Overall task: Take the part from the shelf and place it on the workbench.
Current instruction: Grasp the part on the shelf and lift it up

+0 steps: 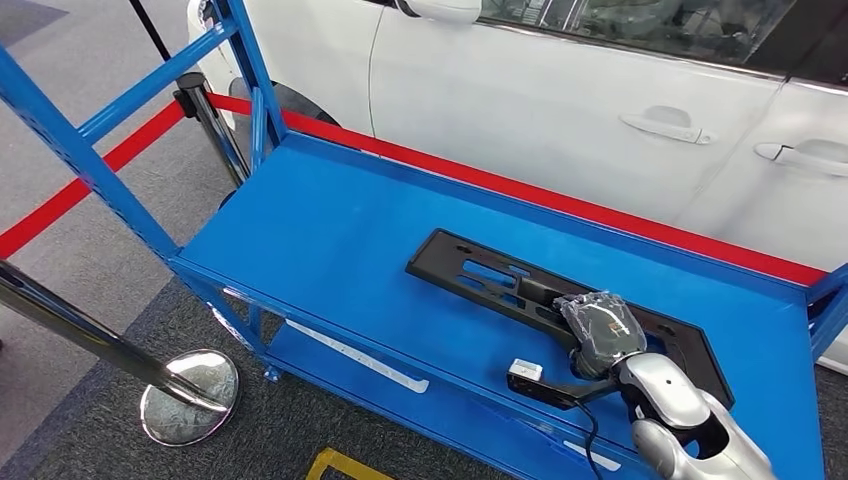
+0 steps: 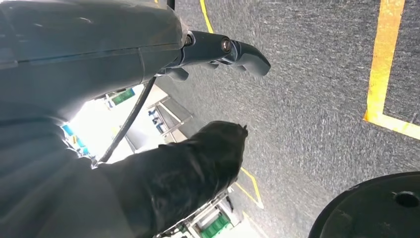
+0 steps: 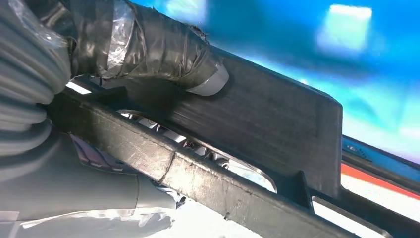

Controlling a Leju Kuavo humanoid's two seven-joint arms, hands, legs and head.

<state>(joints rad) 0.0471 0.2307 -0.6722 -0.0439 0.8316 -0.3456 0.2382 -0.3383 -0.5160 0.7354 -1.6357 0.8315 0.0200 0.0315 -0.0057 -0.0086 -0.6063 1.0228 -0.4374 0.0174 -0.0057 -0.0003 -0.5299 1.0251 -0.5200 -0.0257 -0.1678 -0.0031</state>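
Note:
The part (image 1: pixel 470 265) is a flat black slotted plate lying on the blue shelf deck (image 1: pixel 320 220), towards its right end. My right hand (image 1: pixel 600 330) is on the part's near right portion. In the right wrist view its taped thumb (image 3: pixel 148 49) presses on one face of the part (image 3: pixel 277 114), and pale fingers show through a slot behind it, so the hand grips the plate's edge. My left hand (image 2: pixel 213 49) hangs over the grey floor, with its fingers stretched out apart from the thumb and nothing in them.
A white car (image 1: pixel 560 100) stands close behind the shelf, with a red stripe (image 1: pixel 600 210) along the back edge. Blue uprights (image 1: pixel 70 140) rise at the shelf's left end. A chrome stanchion base (image 1: pixel 190 395) sits on the floor at the left. Yellow floor lines (image 2: pixel 381 74) run below my left hand.

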